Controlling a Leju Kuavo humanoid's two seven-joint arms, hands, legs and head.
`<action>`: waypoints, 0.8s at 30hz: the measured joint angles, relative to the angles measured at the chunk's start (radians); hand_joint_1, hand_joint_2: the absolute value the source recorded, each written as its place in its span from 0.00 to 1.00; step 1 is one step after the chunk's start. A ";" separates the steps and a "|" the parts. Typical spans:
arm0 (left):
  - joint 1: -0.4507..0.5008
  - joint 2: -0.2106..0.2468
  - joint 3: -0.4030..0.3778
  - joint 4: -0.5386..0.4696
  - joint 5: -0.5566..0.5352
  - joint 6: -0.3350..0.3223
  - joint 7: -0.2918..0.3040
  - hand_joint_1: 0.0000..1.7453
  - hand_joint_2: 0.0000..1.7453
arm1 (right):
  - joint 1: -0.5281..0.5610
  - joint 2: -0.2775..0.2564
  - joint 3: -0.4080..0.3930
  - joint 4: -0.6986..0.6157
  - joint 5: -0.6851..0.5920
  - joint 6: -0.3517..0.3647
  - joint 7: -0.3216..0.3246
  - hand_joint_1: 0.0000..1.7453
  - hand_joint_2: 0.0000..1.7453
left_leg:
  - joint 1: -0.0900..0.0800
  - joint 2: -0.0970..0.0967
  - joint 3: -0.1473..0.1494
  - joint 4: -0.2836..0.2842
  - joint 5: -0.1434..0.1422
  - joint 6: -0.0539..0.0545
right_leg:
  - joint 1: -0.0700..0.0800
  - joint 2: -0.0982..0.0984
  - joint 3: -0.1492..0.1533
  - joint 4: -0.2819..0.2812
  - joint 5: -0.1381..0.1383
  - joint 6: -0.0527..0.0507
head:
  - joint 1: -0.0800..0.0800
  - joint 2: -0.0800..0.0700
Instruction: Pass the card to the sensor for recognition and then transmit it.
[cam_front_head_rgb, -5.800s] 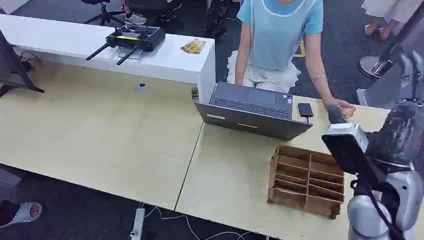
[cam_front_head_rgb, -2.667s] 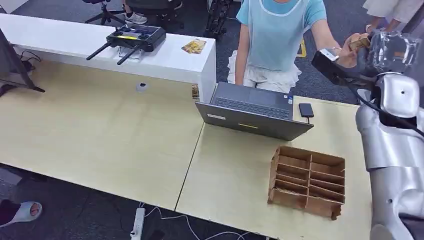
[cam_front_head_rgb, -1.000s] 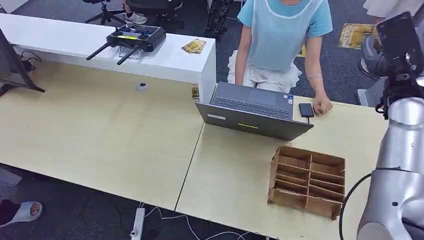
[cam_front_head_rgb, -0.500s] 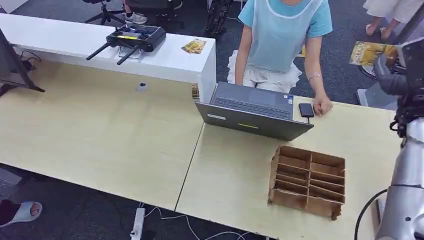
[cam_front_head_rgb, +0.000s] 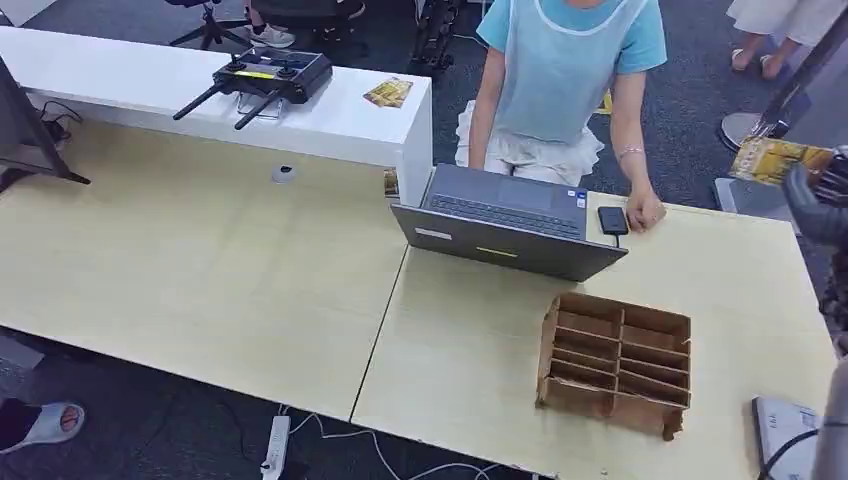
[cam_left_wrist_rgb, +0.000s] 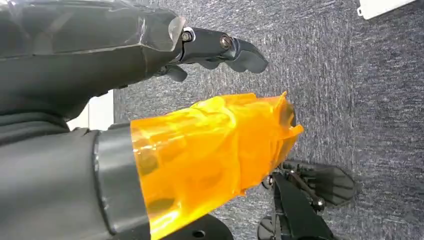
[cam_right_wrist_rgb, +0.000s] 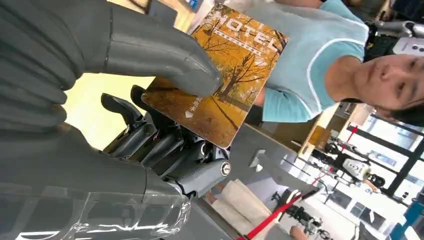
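Right hand (cam_right_wrist_rgb: 150, 100) pinches card (cam_right_wrist_rgb: 220, 70) between thumb and fingers; in head view card (cam_front_head_rgb: 775, 158) at right edge of frame, above desk (cam_front_head_rgb: 200, 260) corner. Left hand (cam_left_wrist_rgb: 150, 45) holds nothing, fingers apart, over grey carpet.

Step in hand, by my reading: bring card to sensor, likely white-grey device on desk, bottom-right of frame. Person's hand (cam_front_head_rgb: 645, 212) rests beside laptop. Advice: keep pinch firm, lower card flat over device, approach from desk's right side, avoid person's hand.

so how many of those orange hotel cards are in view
2: one orange tree-printed card pinched in the right hand, one orange card on the white counter. Others may be hidden.
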 joint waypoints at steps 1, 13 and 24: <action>0.000 0.000 0.000 0.000 0.000 0.000 0.000 0.00 0.00 | 0.005 -0.011 0.000 0.005 -0.007 0.005 -0.001 1.00 1.00 | 0.000 0.000 0.000 0.000 0.000 0.000 | 0.000 0.000 0.000 0.000 0.000 0.000 | 0.000 0.000; 0.004 0.006 0.000 0.000 -0.002 0.000 0.000 0.00 0.00 | 0.014 -0.137 0.006 0.136 -0.071 0.028 -0.022 1.00 1.00 | 0.000 -0.001 -0.001 0.000 0.000 0.000 | 0.000 -0.001 0.000 0.000 0.000 0.000 | 0.000 0.000; 0.005 0.009 0.000 0.000 -0.011 -0.001 0.000 0.00 0.00 | 0.091 -0.235 -0.006 0.227 -0.133 0.019 -0.052 1.00 1.00 | 0.000 -0.001 -0.001 0.000 -0.001 0.001 | 0.000 -0.002 0.000 -0.001 0.000 0.000 | 0.000 0.000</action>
